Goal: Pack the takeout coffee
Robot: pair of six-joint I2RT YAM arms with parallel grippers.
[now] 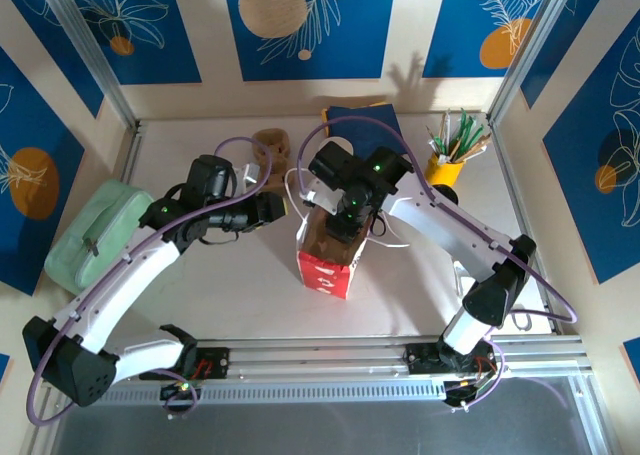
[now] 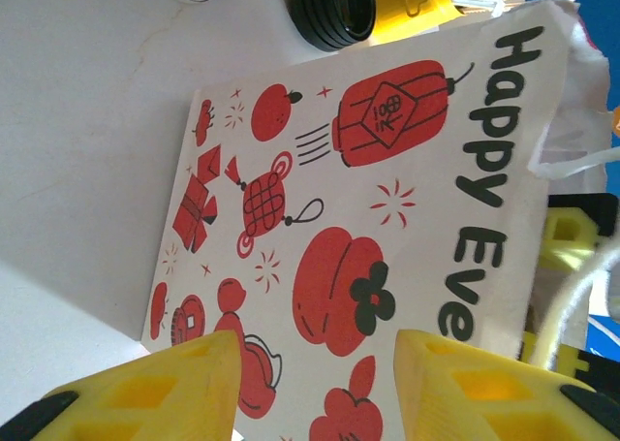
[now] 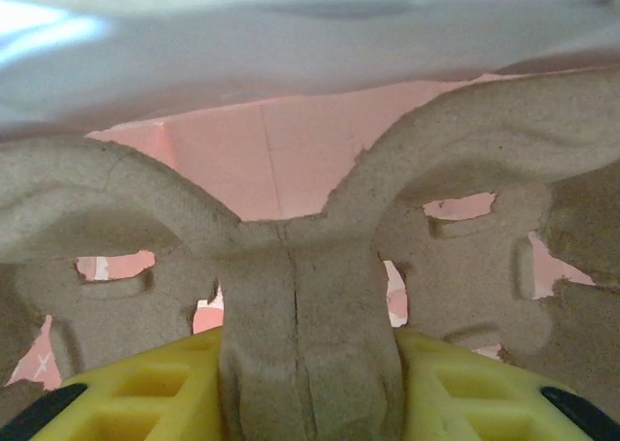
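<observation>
Top view: red-and-white paper bag upright at the middle of the surface, mouth open, brown pulp visible inside. Left arm stretched in from the left, wrist just beside the bag's left edge. Right arm folded over the bag, wrist directly above the mouth. Behind the bag, a second brown pulp piece. Far right, a yellow holder full of sticks. At the left edge, a mint-green pouch.

Left wrist view: left fingers spread apart, nothing between them, short of the bag's printed side. Red lanterns and knots there, plus black lettering "Happy Eve". White cord handle at the bag's top. Past the bag, a round black ribbed object against something yellow; lid or not, cannot tell.

Right wrist view: right fingers clamped on the centre rib of a pulp cup carrier, down inside the bag, pink inner wall behind. Place of the takeout coffee: cannot tell.
</observation>
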